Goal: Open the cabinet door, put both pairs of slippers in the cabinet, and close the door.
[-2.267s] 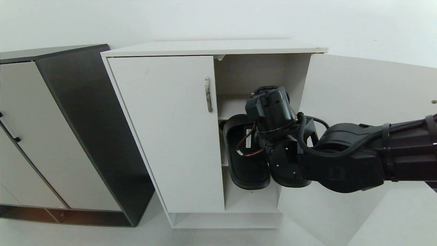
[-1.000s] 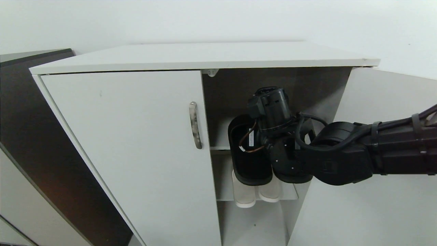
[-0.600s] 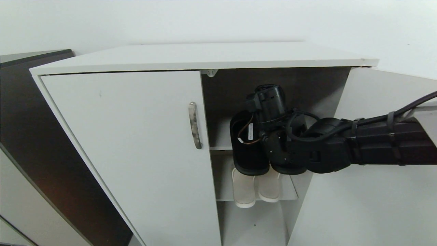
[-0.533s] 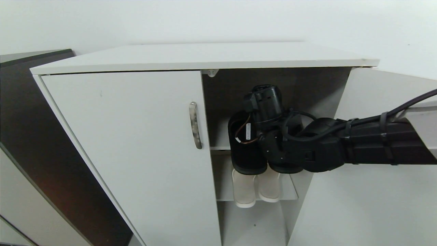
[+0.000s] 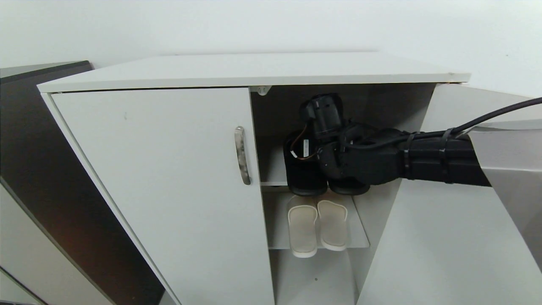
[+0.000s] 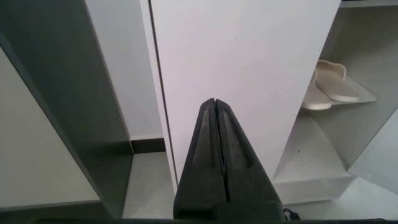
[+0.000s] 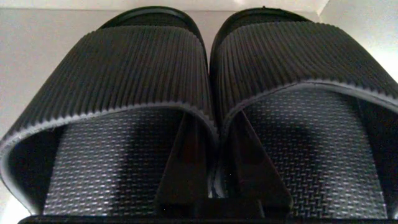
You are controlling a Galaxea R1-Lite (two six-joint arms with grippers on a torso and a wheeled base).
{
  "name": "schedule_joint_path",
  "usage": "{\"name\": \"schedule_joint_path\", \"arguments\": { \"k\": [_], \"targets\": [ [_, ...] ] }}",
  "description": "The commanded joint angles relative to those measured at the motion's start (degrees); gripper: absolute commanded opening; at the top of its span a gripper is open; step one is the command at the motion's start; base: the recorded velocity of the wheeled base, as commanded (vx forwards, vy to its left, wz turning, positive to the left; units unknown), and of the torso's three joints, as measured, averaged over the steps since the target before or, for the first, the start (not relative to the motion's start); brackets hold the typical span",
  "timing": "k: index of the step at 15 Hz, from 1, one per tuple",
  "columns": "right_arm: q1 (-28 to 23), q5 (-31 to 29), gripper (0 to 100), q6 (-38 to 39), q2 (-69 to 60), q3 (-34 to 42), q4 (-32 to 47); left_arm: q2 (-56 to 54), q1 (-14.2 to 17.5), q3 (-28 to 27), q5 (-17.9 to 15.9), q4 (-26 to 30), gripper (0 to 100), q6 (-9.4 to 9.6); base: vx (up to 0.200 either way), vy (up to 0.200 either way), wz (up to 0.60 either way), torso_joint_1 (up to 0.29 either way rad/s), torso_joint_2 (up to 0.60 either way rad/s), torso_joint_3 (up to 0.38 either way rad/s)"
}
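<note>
Head view shows right arm (image 5: 423, 163) outstretched into cabinet (image 5: 254, 70), end effector (image 7: 211, 124) clamped on black slippers (image 5: 302, 176) (upper shelf (image 5: 273, 169)).

No text can be read — the small white label (image 5: 305, 147) is illegible.

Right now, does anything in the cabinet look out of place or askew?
Slightly: the white slippers poke past the front edge of the lower shelf, one farther out. The black slippers, in the right gripper, overhang the upper shelf.
</note>
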Motion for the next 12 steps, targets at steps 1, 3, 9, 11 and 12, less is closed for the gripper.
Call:
{"name": "schedule_joint_path", "arguments": {
  "k": [1, 3, 9, 11, 12],
  "targets": [
    [-0.84, 0.06, 0, 0.03, 3.36, -5.84, 2.32, 0.04, -0.02, 0.00, 0.01, 0.02, 0, 0.00, 0.000, 0.000, 0.00, 0.000, 0.00, 0.000],
    [-1.54, 0.06, 0, 0.03, 4.94, -6.44, 2.59, 0.04, -0.02, 0.00, 0.01, 0.02, 0, 0.00, 0.000, 0.000, 0.00, 0.000, 0.00, 0.000],
    [-1.89, 0.06, 0, 0.03, 5.38, -6.44, 2.50, -0.05, -0.02, 0.00, 0.01, 0.02, 0, 0.00, 0.000, 0.000, 0.00, 0.000, 0.00, 0.000],
    [-1.89, 0.06, 100, 0.12, 5.38, -6.44, 2.50, 0.04, -0.02, 0.00, 0.01, 0.02, 0, 0.00, 0.000, 0.000, 0.00, 0.000, 0.00, 0.000],
    [-1.89, -0.03, 100, 0.21, 5.12, -6.44, 2.50, 0.04, -0.02, 0.00, 0.01, 0.02, 0, 0.00, 0.000, 0.000, 0.00, 0.000, 0.00, 0.000]
  ]
}}
